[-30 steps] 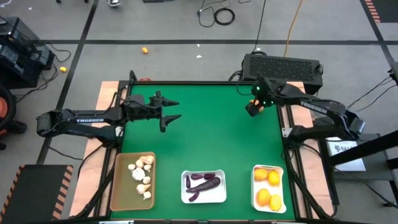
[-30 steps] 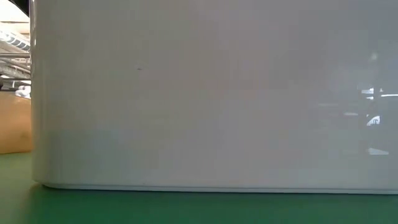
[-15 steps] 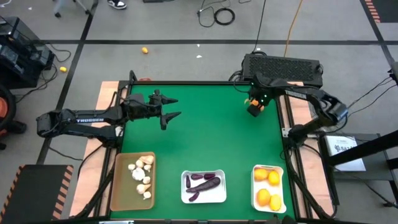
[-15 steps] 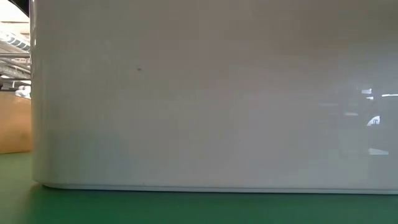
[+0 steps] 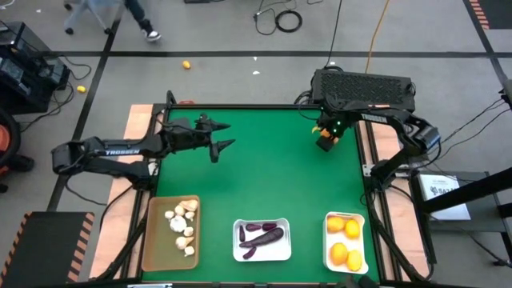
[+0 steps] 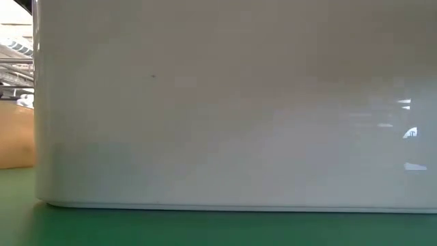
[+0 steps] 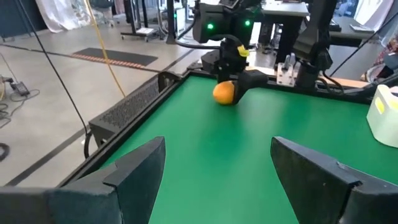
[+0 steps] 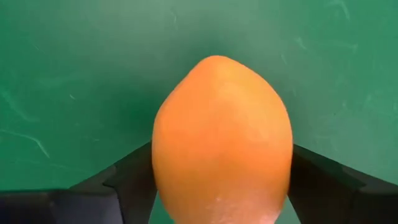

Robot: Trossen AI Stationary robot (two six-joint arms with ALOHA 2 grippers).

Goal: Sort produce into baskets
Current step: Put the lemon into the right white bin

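Orange fruit (image 8: 222,140) sits between your right gripper (image 5: 326,141) jaws near the tabletop's (image 5: 272,184) far right edge; a loose squeeze could roll it off. Open green lies toward the right white basket (image 5: 327,240). Left gripper (image 5: 222,147) hovers wide open, empty.

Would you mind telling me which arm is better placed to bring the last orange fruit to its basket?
The right. Its gripper has its fingers around the orange fruit, on the citrus basket's side. The left gripper hovers open and empty, away from the fruit.
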